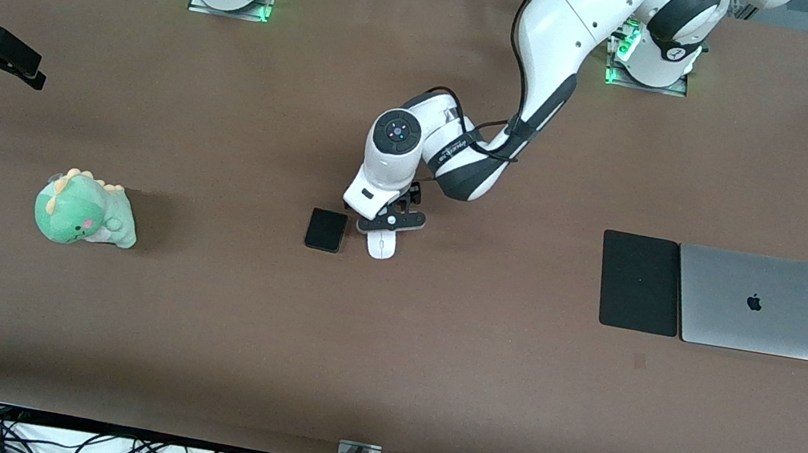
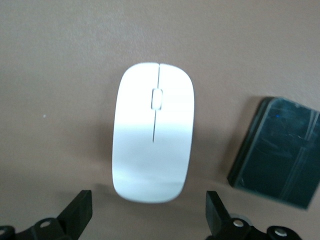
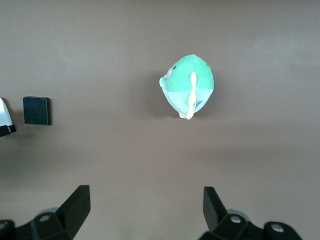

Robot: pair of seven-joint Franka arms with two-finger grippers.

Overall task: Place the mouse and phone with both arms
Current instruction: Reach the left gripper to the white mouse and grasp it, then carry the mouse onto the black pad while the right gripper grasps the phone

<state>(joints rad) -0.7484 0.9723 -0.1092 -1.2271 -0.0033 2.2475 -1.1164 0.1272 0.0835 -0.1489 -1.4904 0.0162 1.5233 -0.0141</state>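
The white mouse [image 1: 381, 245] lies on the brown table near its middle. The black phone [image 1: 326, 230] lies flat close beside it, toward the right arm's end. My left gripper [image 1: 390, 224] is open, low over the mouse's end nearest the robots. In the left wrist view the mouse [image 2: 153, 132] lies just ahead of the open gripper [image 2: 150, 215], and the phone [image 2: 277, 152] is beside it. My right gripper [image 1: 23, 69] waits high over the right arm's end of the table. It is open and empty [image 3: 145, 207], with the dinosaur plush small below it.
A green dinosaur plush [image 1: 85, 210] sits toward the right arm's end and also shows in the right wrist view [image 3: 189, 85]. A large black mouse pad [image 1: 640, 282] and a closed grey laptop [image 1: 753, 302] lie side by side toward the left arm's end.
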